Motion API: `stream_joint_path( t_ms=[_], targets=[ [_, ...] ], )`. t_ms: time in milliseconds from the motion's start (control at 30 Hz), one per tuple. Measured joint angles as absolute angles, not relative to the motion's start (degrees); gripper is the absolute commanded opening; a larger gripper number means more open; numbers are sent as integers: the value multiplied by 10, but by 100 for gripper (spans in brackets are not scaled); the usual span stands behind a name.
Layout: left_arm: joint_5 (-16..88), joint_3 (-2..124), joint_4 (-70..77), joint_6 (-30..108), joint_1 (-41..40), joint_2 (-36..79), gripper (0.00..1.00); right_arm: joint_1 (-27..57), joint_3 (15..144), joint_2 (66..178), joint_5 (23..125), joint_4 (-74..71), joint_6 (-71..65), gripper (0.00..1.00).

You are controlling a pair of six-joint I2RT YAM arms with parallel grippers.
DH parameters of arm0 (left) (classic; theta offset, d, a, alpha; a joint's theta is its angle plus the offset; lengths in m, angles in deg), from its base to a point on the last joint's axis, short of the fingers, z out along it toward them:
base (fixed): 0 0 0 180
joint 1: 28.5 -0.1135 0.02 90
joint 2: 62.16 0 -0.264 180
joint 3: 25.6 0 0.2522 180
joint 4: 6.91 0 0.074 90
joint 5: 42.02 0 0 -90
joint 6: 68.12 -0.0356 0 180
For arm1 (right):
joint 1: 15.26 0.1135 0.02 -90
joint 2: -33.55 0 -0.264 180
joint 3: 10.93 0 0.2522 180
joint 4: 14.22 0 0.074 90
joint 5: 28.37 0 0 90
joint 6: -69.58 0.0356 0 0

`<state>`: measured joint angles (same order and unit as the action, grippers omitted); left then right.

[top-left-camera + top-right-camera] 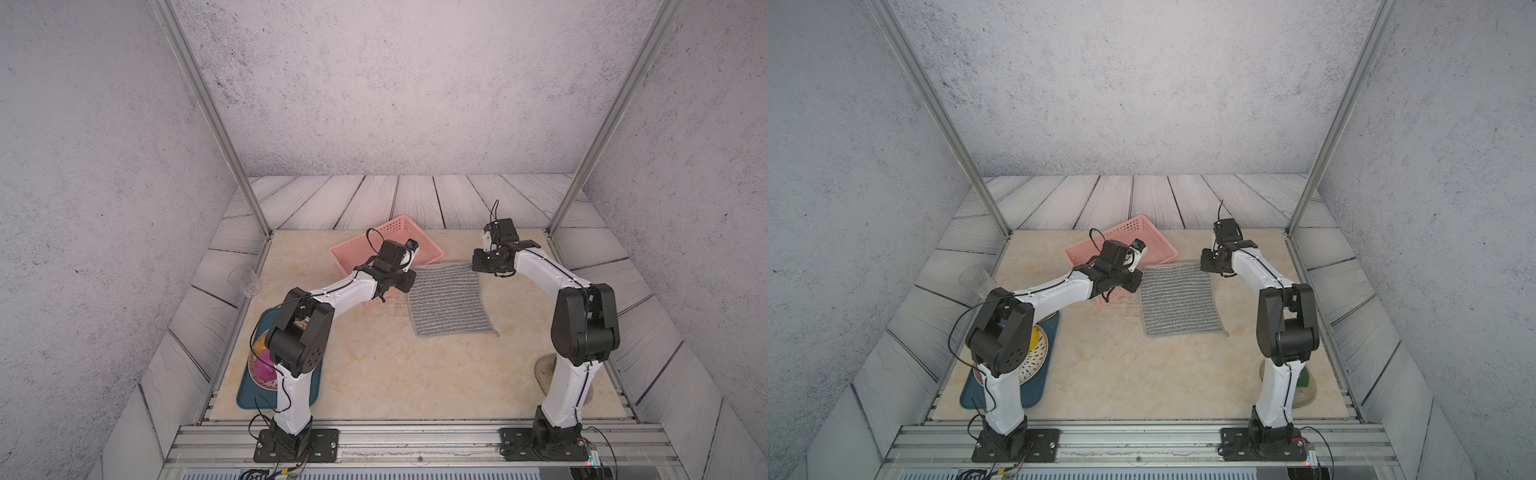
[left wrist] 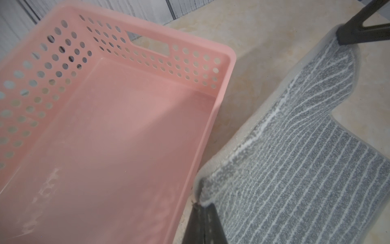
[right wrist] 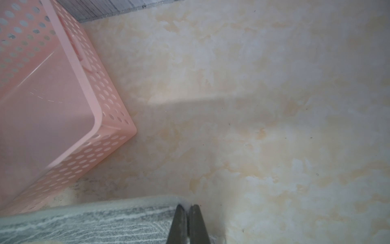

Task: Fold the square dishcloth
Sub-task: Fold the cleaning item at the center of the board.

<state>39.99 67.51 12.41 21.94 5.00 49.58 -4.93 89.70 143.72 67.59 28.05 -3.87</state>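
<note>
You've got one square grey dishcloth with thin white stripes (image 1: 449,299), one pink perforated plastic basket (image 1: 390,226), one dark teal tray (image 1: 245,397), one clear plastic cup (image 1: 247,280) and two arms. Your left gripper (image 2: 203,208) is clamped tight on the cloth's far-left corner, and your right gripper (image 3: 188,208) on its far-right corner. The cloth sits mid-table with its far hem raised between the grips and the rest flat. A basket side is just beside the left-held corner. Bare beige marbled tabletop (image 1: 395,374) runs from the near hem to the arm bases. Grey speckled walls, pale plank surround.
</note>
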Motion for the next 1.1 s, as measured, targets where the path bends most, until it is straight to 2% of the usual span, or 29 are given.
stream_joint_path(
  t_ms=[367, 1100],
  targets=[
    [375, 612, 109, 223, 57, 495, 0, -49, 820, 1431, 695, 264, -23, 0],
    [366, 515, 103, 262, 112, 416, 0, -49, 720, 1316, 700, 261, 0, 2]
  ],
)
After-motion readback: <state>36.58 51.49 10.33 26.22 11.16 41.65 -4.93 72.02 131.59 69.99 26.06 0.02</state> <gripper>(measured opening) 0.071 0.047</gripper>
